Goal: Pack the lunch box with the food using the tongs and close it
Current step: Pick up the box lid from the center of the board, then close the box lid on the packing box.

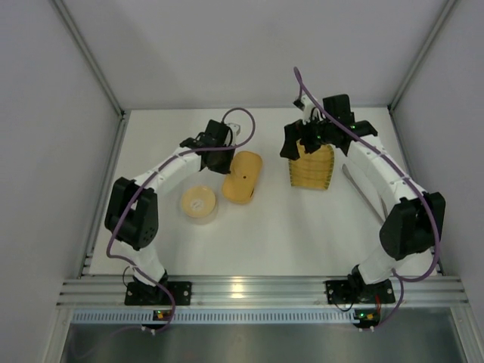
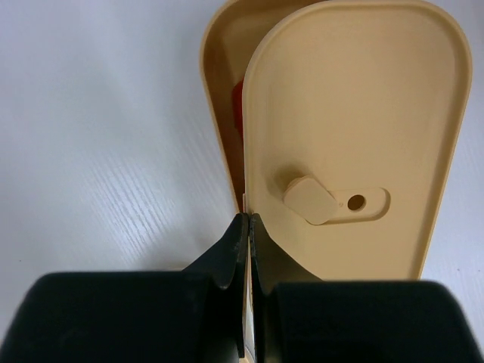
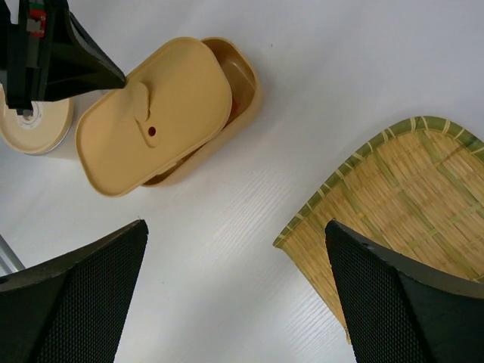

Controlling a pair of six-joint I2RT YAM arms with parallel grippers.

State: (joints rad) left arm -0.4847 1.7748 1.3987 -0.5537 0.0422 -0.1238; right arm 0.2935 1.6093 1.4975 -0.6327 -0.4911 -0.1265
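Observation:
The pale-orange lunch box (image 1: 243, 178) lies at mid-table. Its flat lid (image 2: 355, 113) sits skewed over the box (image 2: 218, 76), so one end stays uncovered. My left gripper (image 2: 249, 219) is shut on the lid's near edge, the thin rim pinched between both fingers. A red piece of food (image 2: 237, 106) shows inside the uncovered end; the other food is hidden. The round tin (image 1: 199, 203) with a tan lid stands left of the box. The silver tongs (image 1: 364, 194) lie on the table beside the right forearm. My right gripper (image 3: 236, 227) hangs open and holds nothing, between the box and the tray.
A square yellow woven tray (image 3: 408, 197) lies right of the box, its corner under my right gripper. White walls with metal posts close in the table on three sides. Bare white tabletop (image 3: 227, 204) separates the box and the tray.

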